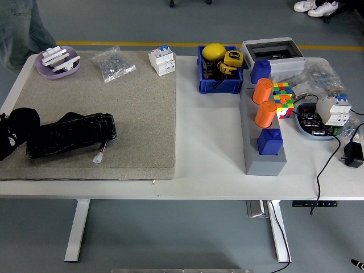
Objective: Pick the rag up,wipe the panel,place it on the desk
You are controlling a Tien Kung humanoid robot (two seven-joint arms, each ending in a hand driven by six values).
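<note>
One black panel (71,135) on mat (136,114); two orange cylinders (263,91); left hand (17,132) beside panel.

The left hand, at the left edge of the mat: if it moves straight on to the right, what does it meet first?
Most likely the black panel. The left hand is already at the panel's left end; whether they touch cannot be told. Nothing else lies between them on the mat.
</note>
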